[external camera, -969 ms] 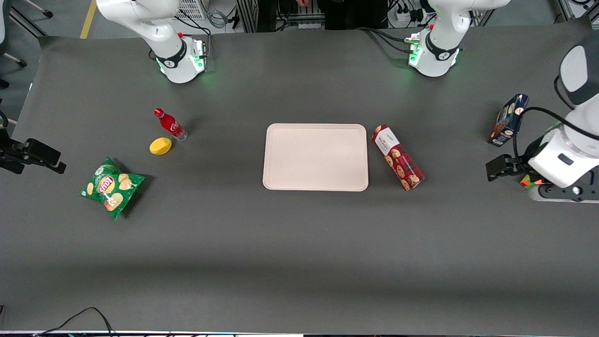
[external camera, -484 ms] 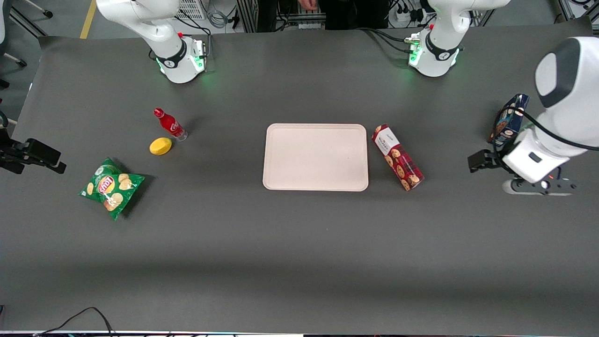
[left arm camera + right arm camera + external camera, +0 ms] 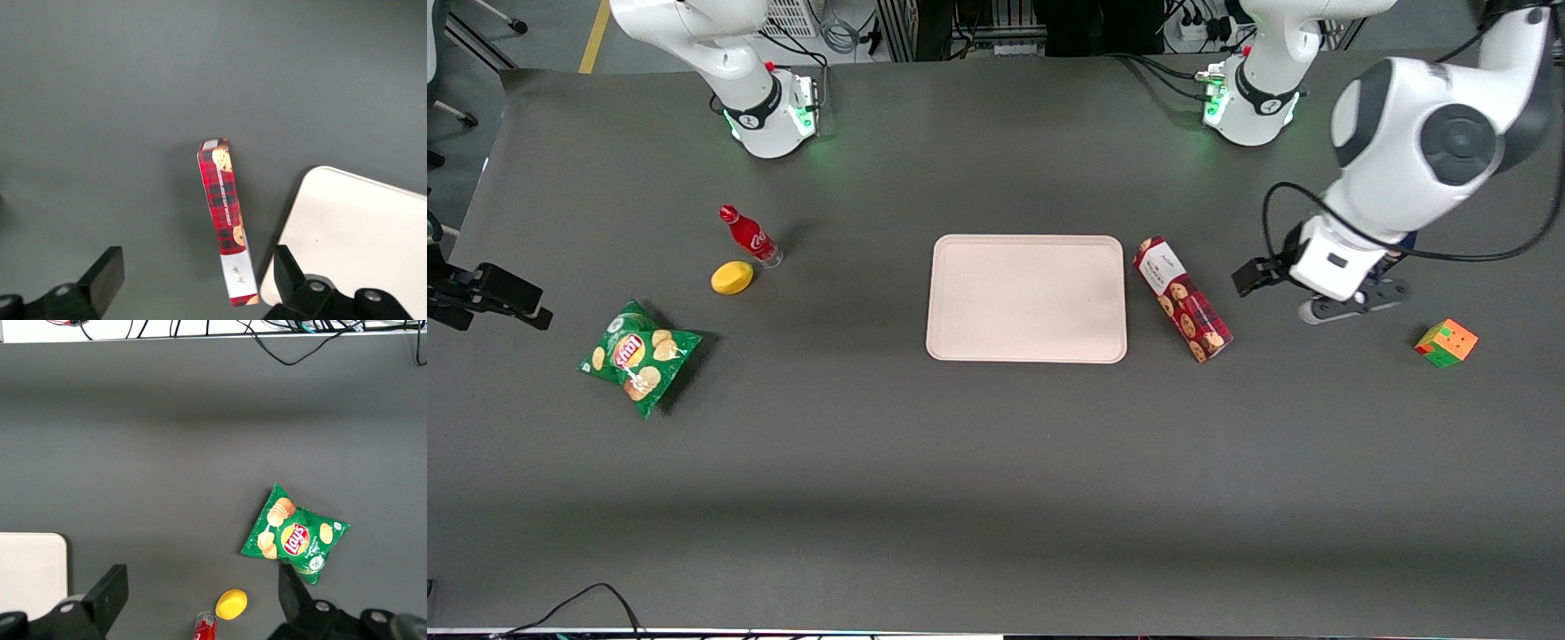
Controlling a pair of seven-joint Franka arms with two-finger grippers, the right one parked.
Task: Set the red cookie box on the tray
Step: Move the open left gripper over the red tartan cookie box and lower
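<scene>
The red cookie box (image 3: 1183, 298), a long dark-red plaid carton with cookie pictures, lies flat on the grey table beside the short edge of the tray (image 3: 1027, 298). The cream tray has nothing on it. My left gripper (image 3: 1334, 289) hangs above the table, off the box toward the working arm's end, with a gap between them. In the left wrist view the gripper (image 3: 197, 280) is open, its two black fingers (image 3: 107, 270) wide apart and nothing between them. Below it in that view lie the box (image 3: 225, 213) and a corner of the tray (image 3: 360, 240).
A coloured cube (image 3: 1446, 343) sits toward the working arm's end. Toward the parked arm's end are a red bottle (image 3: 749, 236), a yellow lemon (image 3: 732, 277) and a green chips bag (image 3: 639, 354). The bag (image 3: 295, 537) and lemon (image 3: 232, 603) also show in the right wrist view.
The left arm has swung in from the table's end toward the red cookie box. The cube is now uncovered and the blue box is hidden by the arm. The red box has not moved.
</scene>
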